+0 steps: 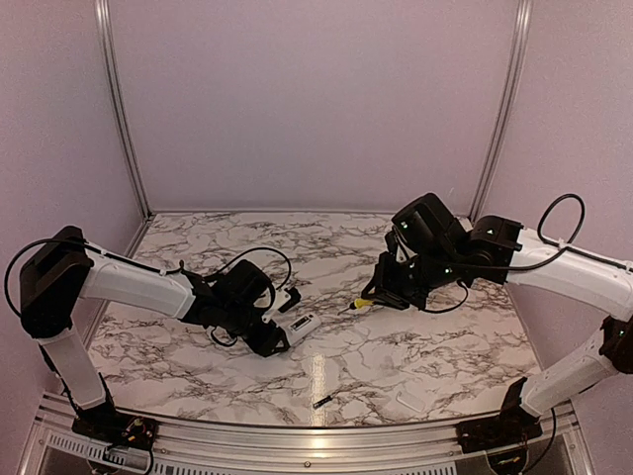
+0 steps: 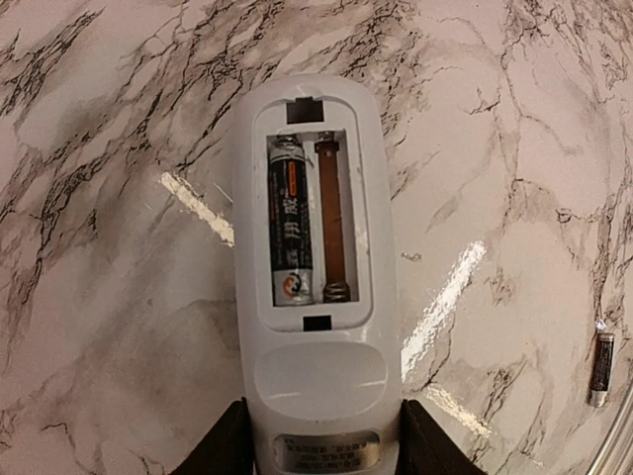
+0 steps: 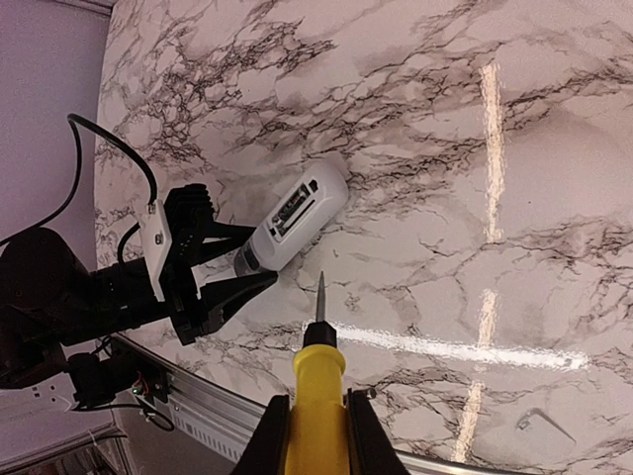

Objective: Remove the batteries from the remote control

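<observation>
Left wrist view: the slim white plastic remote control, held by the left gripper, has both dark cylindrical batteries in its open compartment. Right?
No. Only one dark cylindrical battery sits in the slim white plastic remote control, held by the left gripper; the other battery lies on the marble table. The left wrist view shows it.

My left gripper (image 2: pixel 321 450) clamps the remote control (image 2: pixel 315 277) at its label end, so that side is closed to approach. The opened compartment faces up and is accessible from above. One battery (image 2: pixel 289 223) fills the left slot and the right slot is vacant. Open table (image 1: pixel 336 257) separates the remote from the screwdriver (image 3: pixel 316 376) clamped in my right gripper (image 3: pixel 315 430). A loose battery (image 1: pixel 322 402) lies near the front edge.
</observation>
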`<state>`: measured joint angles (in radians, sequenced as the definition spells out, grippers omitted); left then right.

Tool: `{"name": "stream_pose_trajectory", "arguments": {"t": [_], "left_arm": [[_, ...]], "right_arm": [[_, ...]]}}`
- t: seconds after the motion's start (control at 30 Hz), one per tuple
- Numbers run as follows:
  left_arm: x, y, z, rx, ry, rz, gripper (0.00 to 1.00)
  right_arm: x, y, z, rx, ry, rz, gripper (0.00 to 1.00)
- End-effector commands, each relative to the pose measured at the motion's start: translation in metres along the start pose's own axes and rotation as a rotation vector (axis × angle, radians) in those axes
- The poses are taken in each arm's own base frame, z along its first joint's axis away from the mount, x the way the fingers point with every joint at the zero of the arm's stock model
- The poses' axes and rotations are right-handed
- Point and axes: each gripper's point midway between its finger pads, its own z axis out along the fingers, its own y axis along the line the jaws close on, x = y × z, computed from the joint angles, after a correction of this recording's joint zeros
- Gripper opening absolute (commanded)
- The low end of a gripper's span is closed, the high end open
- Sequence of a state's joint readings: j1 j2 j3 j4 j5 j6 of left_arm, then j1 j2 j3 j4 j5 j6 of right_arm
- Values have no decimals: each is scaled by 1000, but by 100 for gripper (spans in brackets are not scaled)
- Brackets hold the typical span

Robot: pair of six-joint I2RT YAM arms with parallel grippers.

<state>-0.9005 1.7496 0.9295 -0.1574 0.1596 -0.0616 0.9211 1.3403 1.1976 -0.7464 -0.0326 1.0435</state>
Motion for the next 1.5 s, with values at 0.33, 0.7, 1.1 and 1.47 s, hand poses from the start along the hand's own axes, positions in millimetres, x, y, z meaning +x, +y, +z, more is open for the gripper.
{"name": "stream_pose_trajectory", "arguments": {"t": [0.33, 0.7, 1.1, 1.47], "left_arm": [[-36, -11, -4, -58, -110, -52, 0], [-73, -28, -9, -147, -199, -5, 0], [-93, -51, -7, -111, -227, 23, 0], [-96, -56, -11, -110, -241, 20, 0]], "right_arm": [[-8, 26, 21, -96, -23, 70, 0], [-21, 20, 23, -99, -30, 95, 0], [-29, 6, 13, -88, -68, 154, 0], [-30, -14, 4, -63, -106, 210, 0]]}}
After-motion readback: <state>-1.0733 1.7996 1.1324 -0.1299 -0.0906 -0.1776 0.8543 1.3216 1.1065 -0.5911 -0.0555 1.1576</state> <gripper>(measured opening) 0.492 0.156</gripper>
